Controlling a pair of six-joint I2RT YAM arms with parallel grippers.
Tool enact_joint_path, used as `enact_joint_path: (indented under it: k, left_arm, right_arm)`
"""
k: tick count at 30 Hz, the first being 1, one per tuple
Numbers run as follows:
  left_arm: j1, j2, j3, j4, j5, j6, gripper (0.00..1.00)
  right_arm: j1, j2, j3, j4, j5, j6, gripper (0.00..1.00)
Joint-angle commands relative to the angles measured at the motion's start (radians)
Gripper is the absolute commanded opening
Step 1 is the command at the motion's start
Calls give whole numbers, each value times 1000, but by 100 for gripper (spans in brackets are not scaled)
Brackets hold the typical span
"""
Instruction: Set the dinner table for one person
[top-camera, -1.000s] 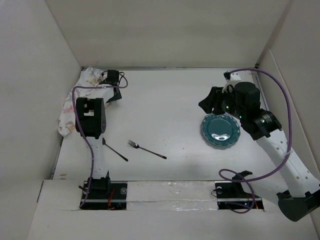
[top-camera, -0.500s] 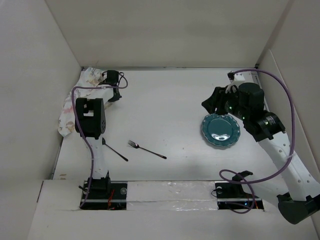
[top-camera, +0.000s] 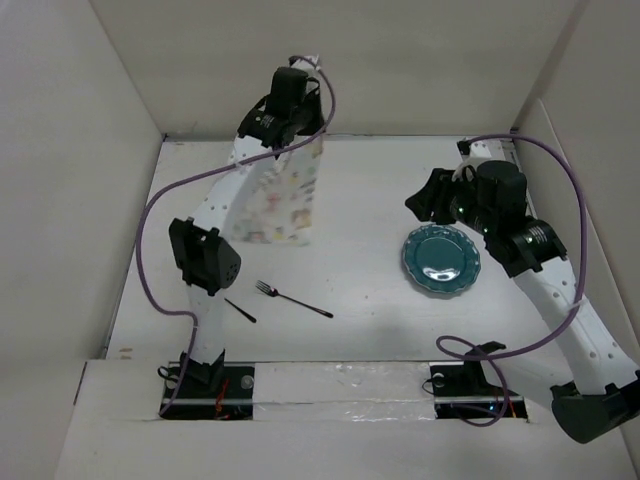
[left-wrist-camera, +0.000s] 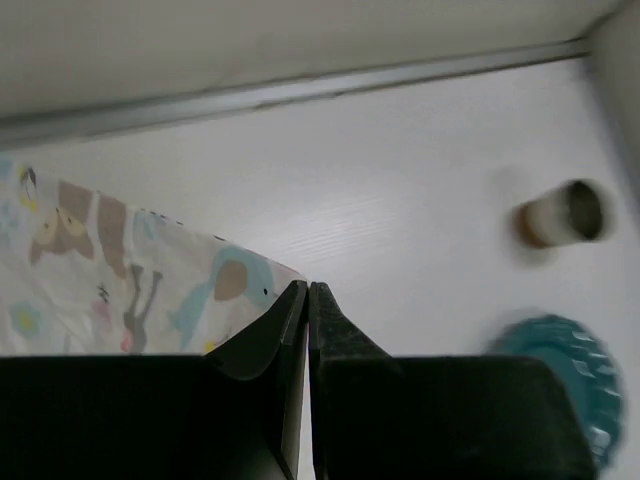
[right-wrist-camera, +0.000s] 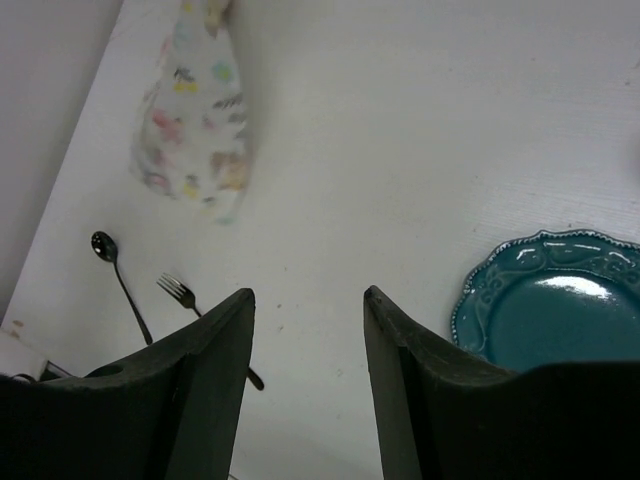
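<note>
While the floral cloth placemat hangs above the dinner table's far edge, pinched at its top by the left gripper, it looks light, limp, best held by corners; right gripper spread, empty.

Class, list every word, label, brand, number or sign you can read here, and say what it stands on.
None readable.
The cloth placemat carries only printed animal pictures, no letters.
The teal plate has a raised pattern, no writing.
The small cup is too blurred to show any label.
The fork and spoon show no marks.
</note>
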Motion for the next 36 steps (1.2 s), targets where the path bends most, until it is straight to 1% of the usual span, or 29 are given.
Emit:
enact_joint_path:
  k: [1, 2, 3, 6, 8, 9, 10, 12, 13, 14, 15, 16, 17, 18, 20, 21, 23, 24, 25, 26, 27, 29, 30, 31, 32, 33, 34, 35, 36]
  left_arm:
    - [-40, -201, 68, 42, 192, -17, 0]
    - [-28, -226, 74, 64, 223, -30, 0]
    - [-28, -247, 86, 93, 263, -40, 0]
    - [38, -332, 85, 188, 367, -64, 0]
    - [103, -407, -25, 257, 445, -104, 0]
    - [187, -434, -84, 342, 546, -121, 0]
    - [234, -467, -225, 398, 597, -142, 0]
    - [330, -565, -381, 557, 724, -222, 0]
    - [437, -591, -529, 637, 763, -248, 0]
    - [491, -617, -596, 714, 823, -276, 0]
    - [536, -619, -665, 853, 920, -334, 0]
    - [573, -611, -778, 901, 940, -348, 0]
    - [629, -602, -825, 962, 961, -366, 0]
    - [650, -543, -874, 1125, 1025, -458, 0]
    - [676, -452, -958, 1278, 1072, -569, 0]
    - [676, -359, -974, 1381, 1088, -596, 0]
    - [676, -260, -982, 1435, 1087, -640, 0]
    - [676, -211, -960, 1434, 1084, -634, 0]
    - [676, -136, -936, 1432, 1069, -630, 0]
    - [676, -107, -936, 1432, 1060, -627, 0]
    - [676, -82, -920, 1399, 1046, -617, 0]
    - [676, -42, -865, 1333, 986, -565, 0]
    - [676, -27, -810, 1249, 972, -545, 2]
    - [676, -16, -784, 1210, 961, -528, 14]
    - [676, -14, -750, 1128, 928, -485, 52]
    - [676, -14, -742, 1127, 928, -485, 53]
    - [676, -25, -739, 1106, 915, -474, 61]
    - [676, -69, -738, 1077, 862, -431, 68]
    - [676, -101, -732, 972, 815, -393, 73]
  right_arm:
    - [-7, 26, 48, 83, -29, 22, 51]
    - [-7, 31, 50, 89, -38, 24, 48]
    - [-7, 37, 49, 96, -41, 25, 41]
    - [-7, 66, 53, 106, -47, 38, 32]
    - [-7, 80, 59, 108, -55, 38, 32]
    - [-7, 83, 61, 109, -56, 38, 32]
    - [-17, 86, 65, 116, -60, 38, 31]
    - [-17, 86, 68, 116, -66, 42, 30]
    - [-17, 87, 67, 120, -63, 42, 30]
    - [-17, 86, 58, 123, -67, 45, 29]
    - [-17, 86, 50, 129, -69, 48, 24]
    - [-17, 87, 41, 140, -73, 58, 20]
    - [-17, 89, 18, 146, -86, 62, 15]
    - [-17, 90, 4, 154, -90, 68, 9]
    - [-6, 103, -37, 186, -83, 93, 8]
    - [-6, 110, -77, 198, -81, 101, 10]
    - [6, 144, -108, 214, -31, 107, 23]
    - [6, 162, -125, 218, -12, 111, 38]
    - [6, 205, -137, 224, 9, 108, 48]
    - [6, 227, -137, 228, 16, 108, 48]
    - [6, 254, -140, 231, 22, 101, 55]
    - [16, 341, -139, 238, 48, 102, 58]
    - [16, 372, -128, 232, 58, 102, 60]
    - [29, 405, -104, 228, 71, 105, 60]
    - [42, 505, -67, 218, 100, 95, 62]
    - [42, 506, -67, 218, 100, 87, 62]
    - [69, 536, -30, 194, 117, 82, 62]
    - [69, 566, -12, 174, 124, 79, 54]
    - [80, 604, 1, 159, 109, 72, 44]
